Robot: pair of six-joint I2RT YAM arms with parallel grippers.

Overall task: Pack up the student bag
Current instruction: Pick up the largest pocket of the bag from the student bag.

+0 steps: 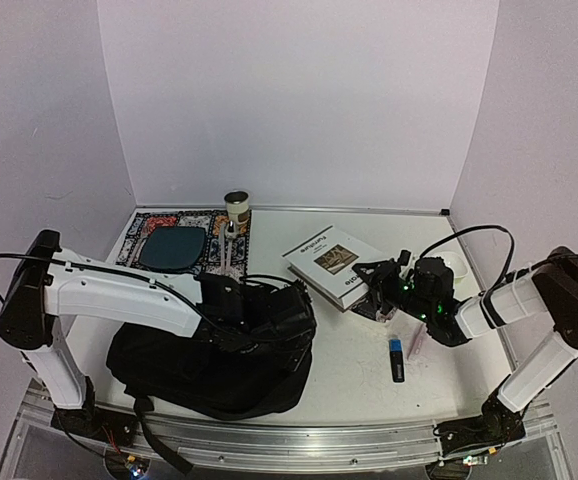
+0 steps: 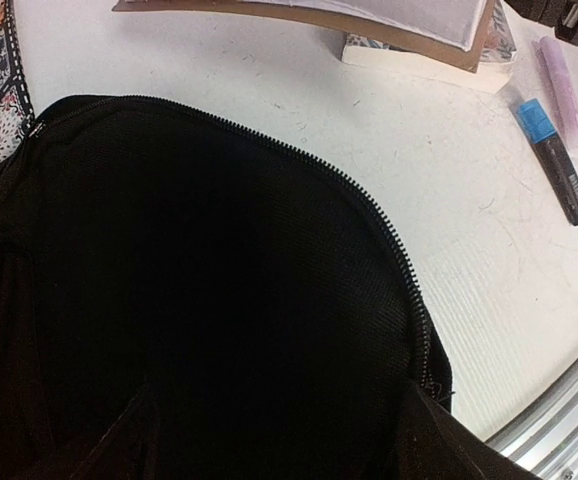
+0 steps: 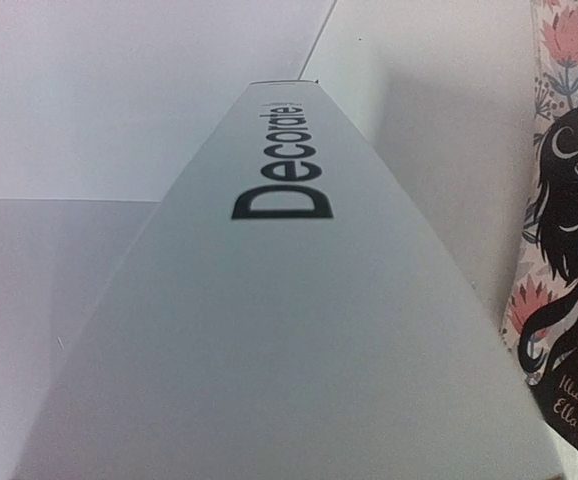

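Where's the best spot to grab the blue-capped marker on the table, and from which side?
Take the marker on its black barrel, from straight above, jaws across its width. It lies flat on the table, so a top approach looks best, and the barrel end is clear of the pink pen near the cap.

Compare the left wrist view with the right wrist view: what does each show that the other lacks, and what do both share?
Only the left wrist shows the student bag with its zipper, a blue-capped marker, a pink pen and a strip of the patterned mat. Only the right wrist shows the word Decorate printed on the white book, and a floral book cover with white lettering. Both apparently share that white book, which the left wrist sees only at its top edge.
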